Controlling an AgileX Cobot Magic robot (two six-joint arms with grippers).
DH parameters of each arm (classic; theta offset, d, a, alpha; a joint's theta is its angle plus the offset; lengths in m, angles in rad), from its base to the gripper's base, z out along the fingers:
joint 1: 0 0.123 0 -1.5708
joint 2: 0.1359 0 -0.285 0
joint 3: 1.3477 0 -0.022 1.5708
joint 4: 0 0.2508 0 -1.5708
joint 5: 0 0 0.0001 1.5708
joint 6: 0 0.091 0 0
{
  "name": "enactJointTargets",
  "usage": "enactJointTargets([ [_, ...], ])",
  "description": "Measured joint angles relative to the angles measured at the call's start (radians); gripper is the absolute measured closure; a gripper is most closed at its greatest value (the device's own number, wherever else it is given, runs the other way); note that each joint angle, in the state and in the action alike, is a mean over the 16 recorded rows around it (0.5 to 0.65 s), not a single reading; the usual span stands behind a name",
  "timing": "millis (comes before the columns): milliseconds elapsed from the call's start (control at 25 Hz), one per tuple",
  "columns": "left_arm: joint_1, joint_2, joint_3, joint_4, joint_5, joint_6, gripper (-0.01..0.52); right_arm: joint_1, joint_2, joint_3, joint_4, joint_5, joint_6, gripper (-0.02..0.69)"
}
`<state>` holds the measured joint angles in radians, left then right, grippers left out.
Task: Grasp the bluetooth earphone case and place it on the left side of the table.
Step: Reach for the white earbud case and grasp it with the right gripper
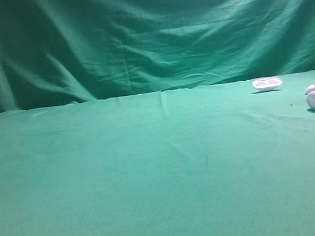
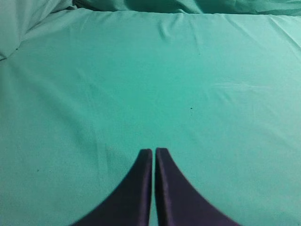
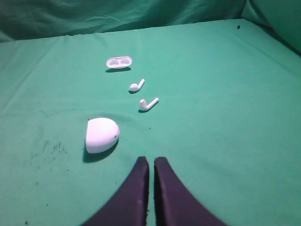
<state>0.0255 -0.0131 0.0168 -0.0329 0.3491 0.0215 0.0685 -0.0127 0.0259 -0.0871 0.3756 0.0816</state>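
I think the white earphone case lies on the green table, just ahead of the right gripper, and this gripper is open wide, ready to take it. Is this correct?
Not quite. The right gripper is shut, not open wide: the right wrist view shows its two dark fingers nearly touching. The rest holds: the earphone case lies on the green table, just ahead and slightly to the left in that view.

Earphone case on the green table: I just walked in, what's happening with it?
Nothing is being handled yet. The earphone case lies untouched on the green table, at its right edge in the high view. The right gripper hangs shut just short of it; the left gripper is shut over bare cloth. Two loose earbuds and a shallow white dish lie beyond.
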Motion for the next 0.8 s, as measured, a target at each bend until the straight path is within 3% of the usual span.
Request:
enactJointTargets([
  [800, 0.000, 0.000, 0.000, 0.000, 0.000, 0.000, 0.514, 0.000, 0.000, 0.001, 0.000, -0.060, 0.015, 0.665],
])
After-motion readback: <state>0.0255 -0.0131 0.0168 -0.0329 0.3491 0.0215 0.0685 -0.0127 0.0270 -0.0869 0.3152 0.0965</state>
